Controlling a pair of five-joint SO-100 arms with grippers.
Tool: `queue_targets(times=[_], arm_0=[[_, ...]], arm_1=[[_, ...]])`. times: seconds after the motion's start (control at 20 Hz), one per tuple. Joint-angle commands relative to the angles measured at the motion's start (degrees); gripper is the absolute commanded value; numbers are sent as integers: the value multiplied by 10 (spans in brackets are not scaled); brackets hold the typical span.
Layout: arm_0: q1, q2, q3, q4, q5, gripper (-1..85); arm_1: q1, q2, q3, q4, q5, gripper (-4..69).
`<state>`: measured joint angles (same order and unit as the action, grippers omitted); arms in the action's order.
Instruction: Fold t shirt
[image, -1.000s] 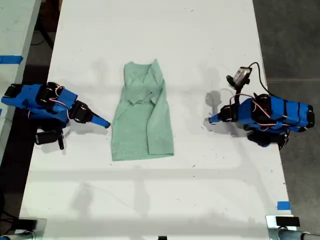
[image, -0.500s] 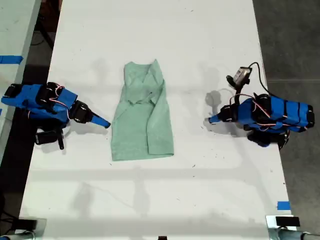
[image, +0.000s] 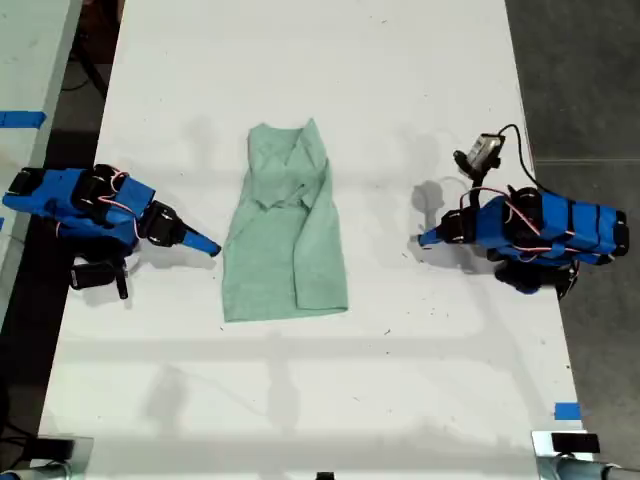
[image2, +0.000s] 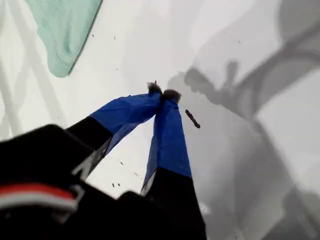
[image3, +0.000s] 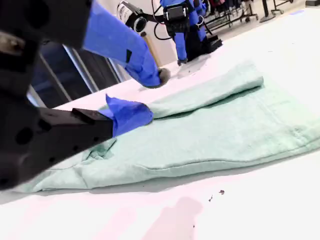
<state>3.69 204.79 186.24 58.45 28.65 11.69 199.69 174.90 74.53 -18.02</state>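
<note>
T shirt (image: 285, 236) folded lengthwise, centre of exterior view, on white table (image: 400, 80). My first gripper (image2: 162, 93) pressed together, empty, right of shirt. My second gripper (image3: 145, 95) spread, left of shirt.

A robotics lab or workshop — a long white bench (image: 420, 60) on grey floor (image: 580, 80), blue tape marks (image: 566, 411), exposed wiring (image: 515, 150) and a neighbouring bench (image: 25, 60) say so.
</note>
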Motion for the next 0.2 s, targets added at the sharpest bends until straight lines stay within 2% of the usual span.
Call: queue_targets(times=[0.0, 0.15], arm_0=[[-2, 6, 25, -4, 5, 68], [-45, 6, 25, -4, 5, 67]], arm_1=[[6, 8, 35, 2, 4, 8], [5, 8, 35, 3, 4, 8]])
